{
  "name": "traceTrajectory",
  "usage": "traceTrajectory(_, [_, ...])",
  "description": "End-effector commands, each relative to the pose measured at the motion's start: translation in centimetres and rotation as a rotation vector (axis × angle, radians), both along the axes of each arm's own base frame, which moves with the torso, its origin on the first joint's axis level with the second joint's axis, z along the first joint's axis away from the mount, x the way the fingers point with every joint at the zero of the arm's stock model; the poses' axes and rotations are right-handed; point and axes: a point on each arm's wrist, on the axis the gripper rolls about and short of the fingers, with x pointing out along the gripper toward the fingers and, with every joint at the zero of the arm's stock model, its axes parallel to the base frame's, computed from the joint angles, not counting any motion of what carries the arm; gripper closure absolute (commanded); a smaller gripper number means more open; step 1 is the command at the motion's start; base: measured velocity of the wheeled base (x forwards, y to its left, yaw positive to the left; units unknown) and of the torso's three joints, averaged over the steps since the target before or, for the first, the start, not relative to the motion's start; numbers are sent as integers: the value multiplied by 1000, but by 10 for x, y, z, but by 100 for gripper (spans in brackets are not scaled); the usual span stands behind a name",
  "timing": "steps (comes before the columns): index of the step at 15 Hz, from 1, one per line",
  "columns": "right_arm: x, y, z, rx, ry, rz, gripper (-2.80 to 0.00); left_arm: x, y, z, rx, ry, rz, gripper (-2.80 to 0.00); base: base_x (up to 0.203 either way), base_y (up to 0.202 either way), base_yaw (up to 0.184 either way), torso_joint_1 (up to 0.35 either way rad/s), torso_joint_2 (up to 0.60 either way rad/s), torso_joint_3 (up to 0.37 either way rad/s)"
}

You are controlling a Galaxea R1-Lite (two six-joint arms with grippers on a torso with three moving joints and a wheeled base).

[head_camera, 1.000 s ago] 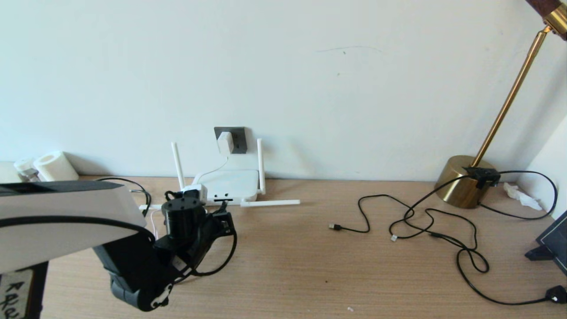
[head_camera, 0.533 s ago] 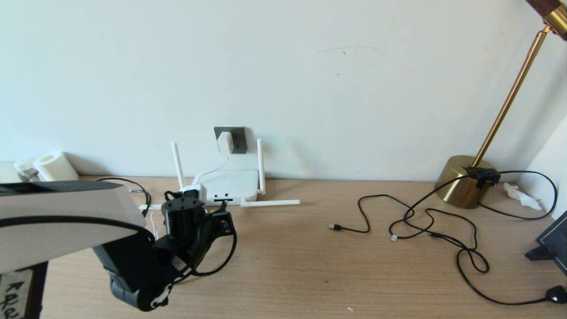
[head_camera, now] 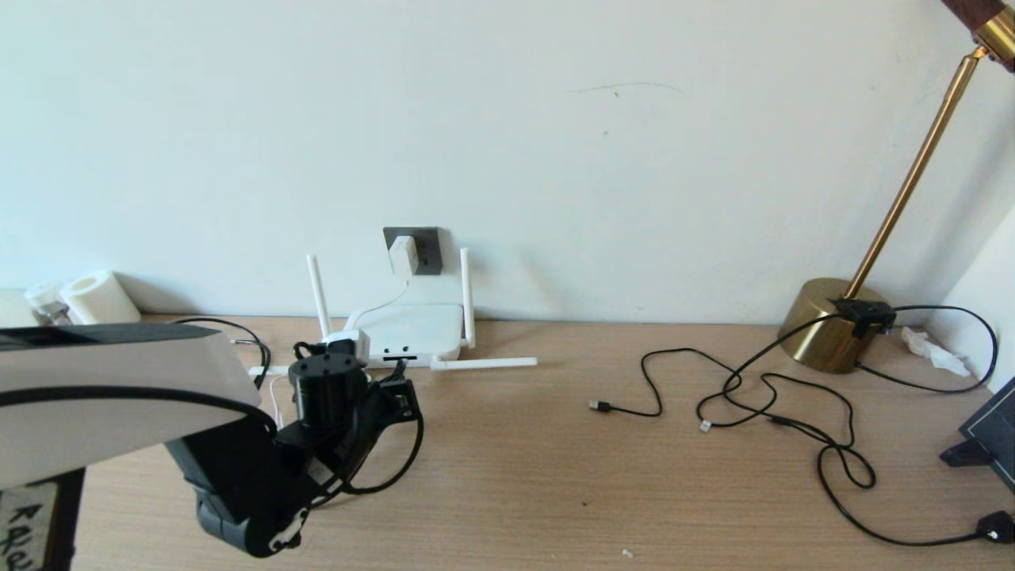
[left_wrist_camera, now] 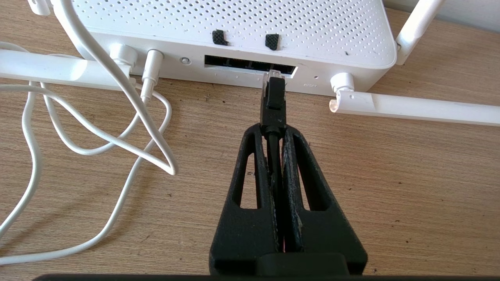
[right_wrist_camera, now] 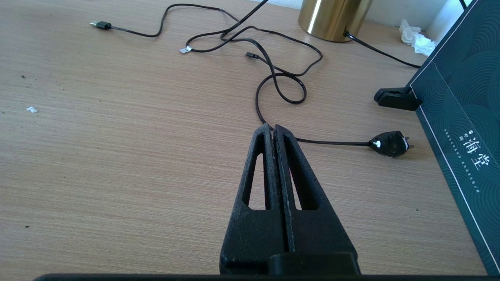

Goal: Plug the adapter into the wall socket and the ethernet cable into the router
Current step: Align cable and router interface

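Observation:
In the left wrist view my left gripper [left_wrist_camera: 273, 130] is shut on the black ethernet cable [left_wrist_camera: 274, 97], just behind its plug. The plug's clear tip sits at the mouth of a dark port on the front edge of the white router [left_wrist_camera: 234, 23]; how deep it is in I cannot tell. In the head view the left gripper [head_camera: 395, 379] is low over the desk in front of the router [head_camera: 416, 329]. The white adapter [head_camera: 402, 255] sits in the dark grey wall socket [head_camera: 429, 250], its thin cord running down to the router. My right gripper [right_wrist_camera: 272, 127] is shut on nothing over bare desk.
A brass lamp base [head_camera: 829, 321] stands at the back right with thin black cables [head_camera: 753, 388] looped over the desk before it. A dark box [head_camera: 991, 432] is at the right edge and a paper roll [head_camera: 95, 297] at the far left. Two of the router's white antennas [left_wrist_camera: 410, 107] lie flat beside the port.

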Motion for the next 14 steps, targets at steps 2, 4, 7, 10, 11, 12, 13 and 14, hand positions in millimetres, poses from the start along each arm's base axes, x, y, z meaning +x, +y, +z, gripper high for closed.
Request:
traceTrajectory(2, [0,0,0,-1,1,0,0,0,0,1,-4,-8,2,0,0,0,0,0,0,0])
traceTrajectory(4, [0,0,0,-1,1,0,0,1,0,1,-4,-8,2,0,0,0,0,0,0,0])
traceTrajectory(7, [0,0,0,-1,1,0,0,0,0,1,-4,-9,2,0,0,0,0,0,0,0])
traceTrajectory(10, [0,0,0,-1,1,0,0,1,0,2,-5,-12,3,0,0,0,0,0,0,0])
traceTrajectory(11, [0,0,0,-1,1,1,0,1,-1,2,-6,-12,2,0,0,0,0,0,0,0])
traceTrajectory(12, [0,0,0,-1,1,0,0,2,-1,3,-7,-16,2,0,0,0,0,0,0,0])
traceTrajectory(13, [0,0,0,-1,1,1,0,2,-1,3,-7,-16,2,0,0,0,0,0,0,0])
traceTrajectory(14, [0,0,0,-1,1,0,0,2,0,3,-7,-16,3,0,0,0,0,0,0,0])
